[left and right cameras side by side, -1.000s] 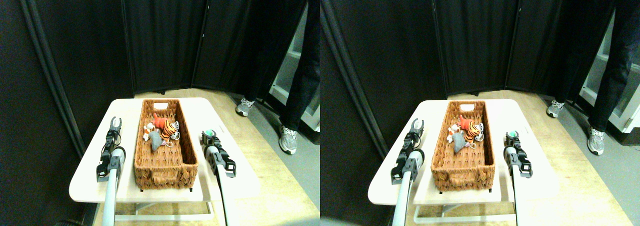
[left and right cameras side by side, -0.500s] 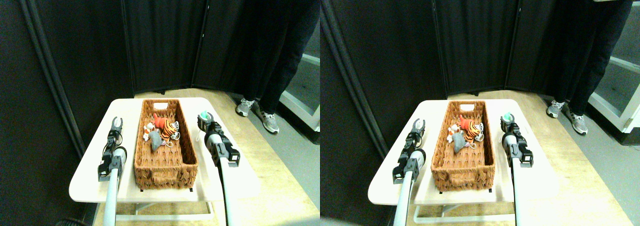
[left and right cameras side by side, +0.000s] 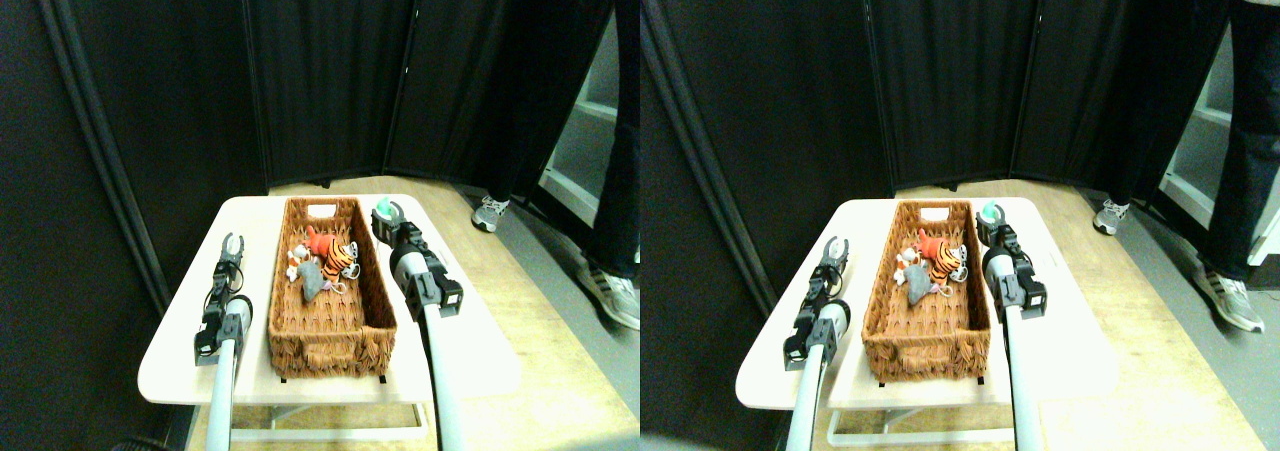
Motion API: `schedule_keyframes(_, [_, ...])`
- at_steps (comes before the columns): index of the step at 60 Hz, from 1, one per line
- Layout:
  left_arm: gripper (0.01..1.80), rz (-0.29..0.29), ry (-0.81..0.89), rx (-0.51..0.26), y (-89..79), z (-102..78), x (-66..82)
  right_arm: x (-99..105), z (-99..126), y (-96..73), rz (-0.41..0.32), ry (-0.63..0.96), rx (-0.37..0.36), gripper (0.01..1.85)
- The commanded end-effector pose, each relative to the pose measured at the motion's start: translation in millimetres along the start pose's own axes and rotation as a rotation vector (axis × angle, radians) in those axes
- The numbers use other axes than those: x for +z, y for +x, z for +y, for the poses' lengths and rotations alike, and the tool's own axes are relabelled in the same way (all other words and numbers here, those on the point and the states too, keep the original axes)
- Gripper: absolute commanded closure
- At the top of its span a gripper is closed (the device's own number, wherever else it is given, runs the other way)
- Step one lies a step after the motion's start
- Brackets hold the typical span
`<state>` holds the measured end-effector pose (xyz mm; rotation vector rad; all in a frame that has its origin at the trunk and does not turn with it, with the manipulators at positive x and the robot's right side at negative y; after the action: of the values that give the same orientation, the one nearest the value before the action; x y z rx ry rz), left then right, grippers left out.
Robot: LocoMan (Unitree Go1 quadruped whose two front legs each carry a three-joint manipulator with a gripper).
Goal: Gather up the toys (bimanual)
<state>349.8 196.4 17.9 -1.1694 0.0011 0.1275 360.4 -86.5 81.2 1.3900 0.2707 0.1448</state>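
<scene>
Toys (left and right cameras side by side: 322, 261) in basket (left and right cameras side by side: 330, 326), table (left and right cameras side by side: 180, 356) ctr

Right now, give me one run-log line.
right gripper: holds small green plush toy beside long brown wicker basket | left gripper: open, empty

Toys clustered around the middle of the wicker basket (left and right cameras side by side: 330, 336), spread from near its left wall to near its right wall. Orange tiger-striped plush (left and right cameras side by side: 340, 257) lies on its side, touching the red plush (left and right cameras side by side: 318, 239) just behind it. Grey plush (left and right cameras side by side: 311, 282) lies in front of both, nearest the camera. Small white plush (left and right cameras side by side: 296, 262) pressed against the left wall, partly hidden. Green toy (left and right cameras side by side: 384, 207) held off the table in the right gripper (left and right cameras side by side: 384, 214), just beside the basket's far right rim.
</scene>
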Motion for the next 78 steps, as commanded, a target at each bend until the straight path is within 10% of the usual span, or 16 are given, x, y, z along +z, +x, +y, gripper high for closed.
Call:
schedule_keyframes(1, [1.75,-0.021,-0.016,-0.038,0.9,-4.9,3.4,-12,10,0.9,0.035,0.008,0.038,1.83])
schedule_keyframes(37, [1.75,-0.045,-0.009,-0.048,-3.1,-1.3,10.5,-55,-6,4.5,0.206,-0.007,-0.036,1.85])
schedule_keyframes(49, [1.74,-0.042,-0.008,-0.045,-2.3,-1.7,11.1,-42,-7,4.8,0.27,-0.051,-0.088,0.6])
schedule_keyframes(78, [1.73,-0.033,-0.001,-0.036,0.6,-2.6,7.9,19,1,-6.9,-0.022,-0.039,0.028,1.06])
